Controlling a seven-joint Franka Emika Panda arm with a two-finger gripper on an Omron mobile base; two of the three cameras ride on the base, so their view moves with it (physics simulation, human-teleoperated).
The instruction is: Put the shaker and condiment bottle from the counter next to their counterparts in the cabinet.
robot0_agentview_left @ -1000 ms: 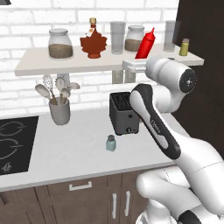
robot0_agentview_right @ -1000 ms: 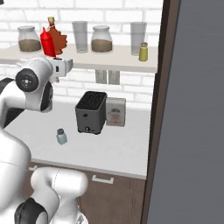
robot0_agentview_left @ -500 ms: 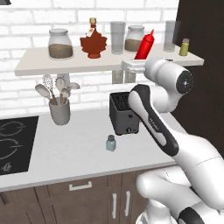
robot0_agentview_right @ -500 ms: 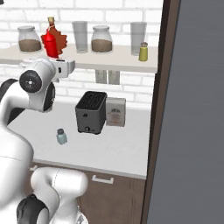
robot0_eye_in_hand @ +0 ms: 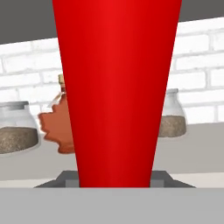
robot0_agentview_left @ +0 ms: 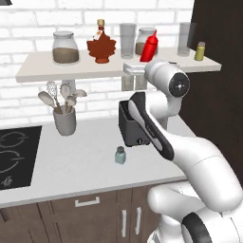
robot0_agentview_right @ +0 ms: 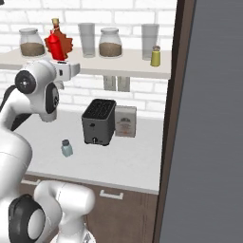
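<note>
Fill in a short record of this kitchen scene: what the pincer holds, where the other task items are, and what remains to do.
pincer: shut on the red condiment bottle, held at shelf height
shelf: maple-leaf syrup bottle, yellow-green shaker, jars, glasses
blue-grey shaker: upright on the counter, in front of the toaster
remaining: release the bottle; move the blue-grey shaker

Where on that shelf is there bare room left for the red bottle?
The shelf is bare at its left end beyond the grain jar, and between that jar and the maple-leaf syrup bottle. From the tall glass rightward to the yellow-green shaker it is crowded, except for a bare gap between the right-hand grain jar and the right-hand glass.
</note>
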